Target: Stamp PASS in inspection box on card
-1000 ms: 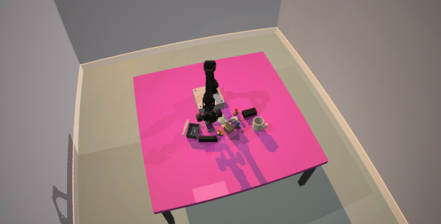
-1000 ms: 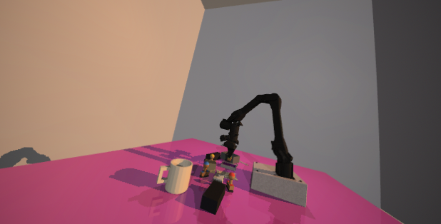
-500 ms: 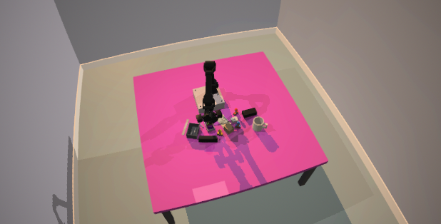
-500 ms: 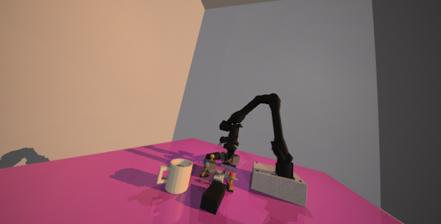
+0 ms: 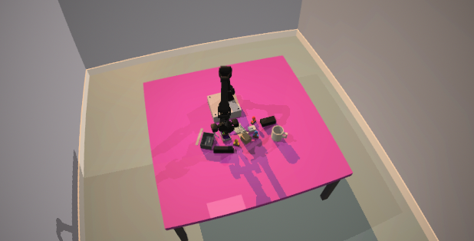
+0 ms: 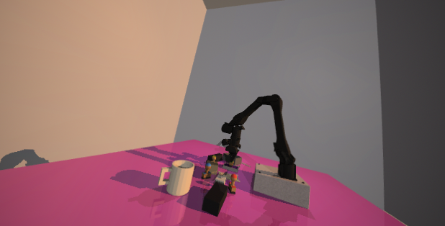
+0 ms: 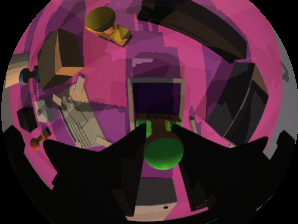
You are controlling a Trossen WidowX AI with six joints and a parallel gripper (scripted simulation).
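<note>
Gripper (image 5: 225, 130) (image 6: 232, 156) (image 7: 158, 128): jaws pinching green-knobbed stamp (image 7: 163, 152). Prob. ink pad (image 5: 226, 137) (image 7: 157, 96), nearer desk's (image 5: 192, 177) (image 6: 108, 191) (image 7: 106, 62) L edge (top view): centre, lower vert., press evenly.

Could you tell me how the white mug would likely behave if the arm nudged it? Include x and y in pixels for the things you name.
The mug (image 5: 278, 133) (image 6: 181, 178) looks rigid, so it probably wouldn't flex. Standing upright on its flat base, it would likely slide under a low push, though a high one might tip it.

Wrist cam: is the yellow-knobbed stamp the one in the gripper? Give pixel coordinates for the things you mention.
No, the gripper (image 7: 158, 128) is shut on the green-knobbed stamp (image 7: 164, 151), while the yellow-knobbed stamp (image 7: 101, 19) sits apart on the table.
</note>
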